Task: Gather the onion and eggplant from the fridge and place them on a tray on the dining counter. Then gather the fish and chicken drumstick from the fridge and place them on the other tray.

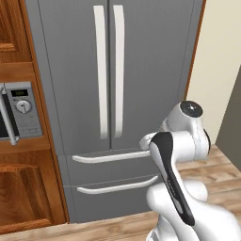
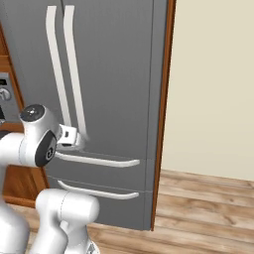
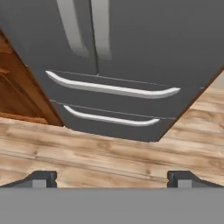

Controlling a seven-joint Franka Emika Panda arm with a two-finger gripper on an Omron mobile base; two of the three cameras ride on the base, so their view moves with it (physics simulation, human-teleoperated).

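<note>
The grey fridge (image 1: 146, 70) stands shut, with two tall white door handles (image 1: 109, 70) side by side and two drawers below, each with a white bar handle (image 1: 110, 157). My arm is folded in front of it, its hand (image 2: 69, 136) close to the lower end of the door handles (image 2: 74, 99). In the hand view my gripper (image 3: 113, 179) is open, its fingertips (image 3: 41, 178) wide apart with nothing between them, looking down at the fridge drawers (image 3: 113, 89) and the floor. The onion, eggplant, fish, chicken drumstick, trays and dining counter are out of view.
A microwave (image 1: 19, 113) sits in wooden cabinets (image 1: 26, 197) left of the fridge. A cream wall (image 2: 213, 89) runs to the right of it. Wood floor (image 3: 109, 153) lies in front. A dark panel (image 1: 233, 127) shows at the far right.
</note>
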